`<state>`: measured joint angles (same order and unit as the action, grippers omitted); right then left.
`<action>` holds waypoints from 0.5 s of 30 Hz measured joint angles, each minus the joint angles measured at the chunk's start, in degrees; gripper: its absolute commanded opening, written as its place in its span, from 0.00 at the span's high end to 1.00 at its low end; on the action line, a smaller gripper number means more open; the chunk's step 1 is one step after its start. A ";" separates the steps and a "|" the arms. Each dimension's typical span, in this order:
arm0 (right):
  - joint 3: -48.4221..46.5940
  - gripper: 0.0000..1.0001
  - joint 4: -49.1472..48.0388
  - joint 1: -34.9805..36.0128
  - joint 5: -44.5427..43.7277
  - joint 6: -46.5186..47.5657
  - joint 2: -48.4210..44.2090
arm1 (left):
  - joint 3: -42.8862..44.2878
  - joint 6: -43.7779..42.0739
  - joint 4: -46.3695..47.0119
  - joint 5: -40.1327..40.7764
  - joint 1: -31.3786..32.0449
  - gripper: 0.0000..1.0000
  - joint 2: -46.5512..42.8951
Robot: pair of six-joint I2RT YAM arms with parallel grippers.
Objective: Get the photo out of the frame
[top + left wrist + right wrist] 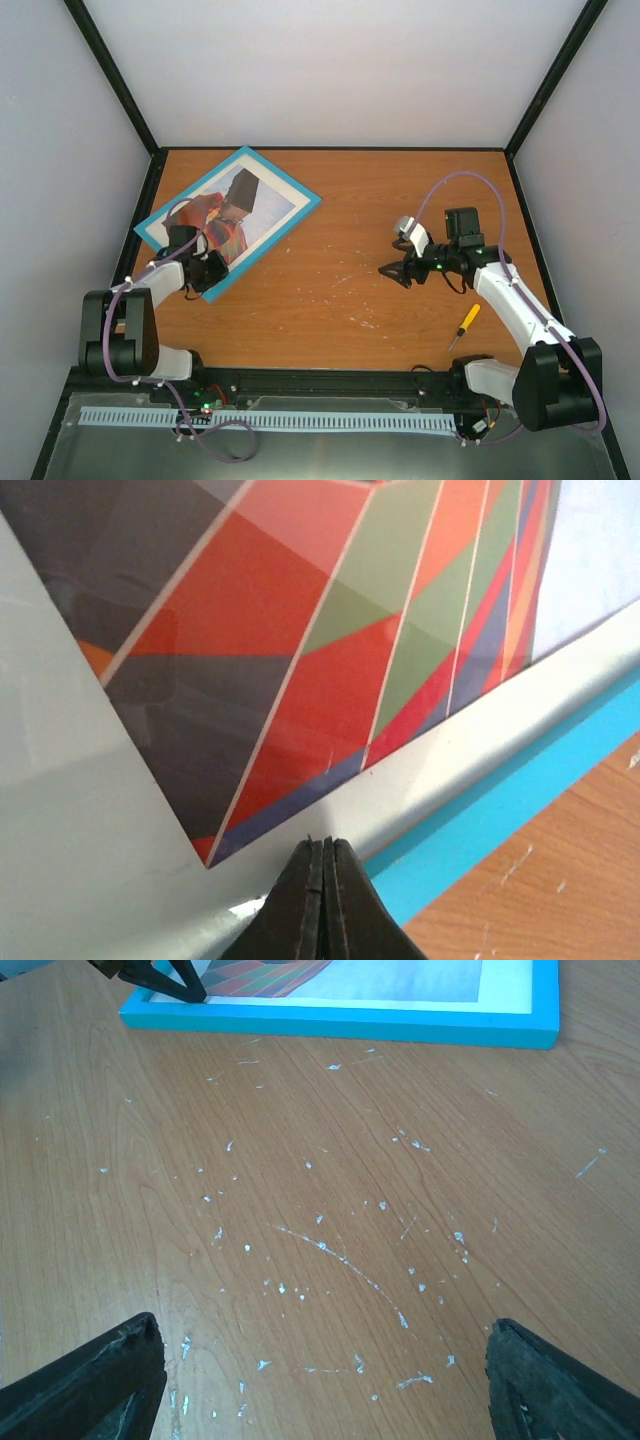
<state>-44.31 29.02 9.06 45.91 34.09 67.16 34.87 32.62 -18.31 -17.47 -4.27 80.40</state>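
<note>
Frame (500,800) lies face up at the upper left of the worktop (340,290), skewed. The photo (240,205) is still inside it, under a glossy front.

Left gripper (322,852) has its fingers pressed together and holds nothing. In the left wrist view its tip sits over the white margin, just inside the blue border near the frame's lower corner. I can't tell if it touches the surface.

Right gripper (393,273) is spread wide and empty. It hovers over bare worktop right of centre, well apart from the frame. A yellow-handled screwdriver (464,326) lies at lower right, untouched.

Risks as I read it:
- The photo comes out the back, so the frame needs lifting or flipping, and closed fingers pushing on the slick front may only skid.
- A push could shove the whole frame toward the left wall, since nothing pins it and the right arm is too far off to brace.
- Pressing hard near the corner could scratch the front or tip the far edge up.
- A thin border makes for a poor pinch, so the frame could drop mid-flip.
</note>
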 measured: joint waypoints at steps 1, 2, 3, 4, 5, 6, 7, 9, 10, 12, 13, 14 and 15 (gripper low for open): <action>-0.02 0.15 0.04 0.00 0.00 0.09 0.11 | -0.55 0.20 0.00 -0.17 0.57 0.99 -0.57; -0.07 0.15 0.17 0.00 0.00 0.22 0.24 | -0.92 0.42 0.17 -0.11 1.22 0.99 -1.05; -0.17 0.15 0.42 0.00 0.00 0.33 0.42 | -1.05 0.61 0.17 -0.13 1.88 0.99 -1.27; -0.28 0.14 0.57 0.00 0.00 0.44 0.55 | -1.14 0.96 0.20 0.02 2.78 0.99 -1.40; -0.37 0.14 0.68 0.00 0.00 0.52 0.66 | -1.14 1.38 0.26 0.13 4.07 0.99 -1.40; -0.44 0.14 0.83 0.00 0.00 0.61 0.76 | -1.14 1.68 0.37 0.09 5.46 0.99 -1.36; -0.50 0.14 0.94 0.00 0.00 0.66 0.87 | -1.14 2.12 0.42 0.15 6.97 0.99 -1.25; -0.66 0.14 1.18 0.00 0.02 0.72 1.22 | -0.85 3.15 0.70 0.13 10.49 0.99 -0.57; -0.70 0.14 1.25 0.00 0.02 0.83 1.42 | -0.46 3.85 0.92 0.13 12.66 0.99 0.07; -0.83 0.15 1.49 0.00 0.04 0.92 1.84 | 0.76 4.94 1.70 0.09 16.92 0.99 1.77; -0.94 0.14 1.66 0.00 0.07 0.98 2.08 | 1.86 5.51 2.08 0.13 19.37 0.99 3.06; -1.01 0.14 1.66 0.00 0.07 1.05 2.25 | 3.15 5.97 2.21 0.28 21.70 0.99 4.52; -1.07 0.14 1.75 0.00 0.07 1.05 2.45 | 4.66 6.36 2.21 0.37 23.85 0.99 6.10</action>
<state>-45.39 30.76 9.06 45.98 35.14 69.60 39.53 38.98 -16.10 -17.10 19.57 86.50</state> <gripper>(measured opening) 0.856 0.011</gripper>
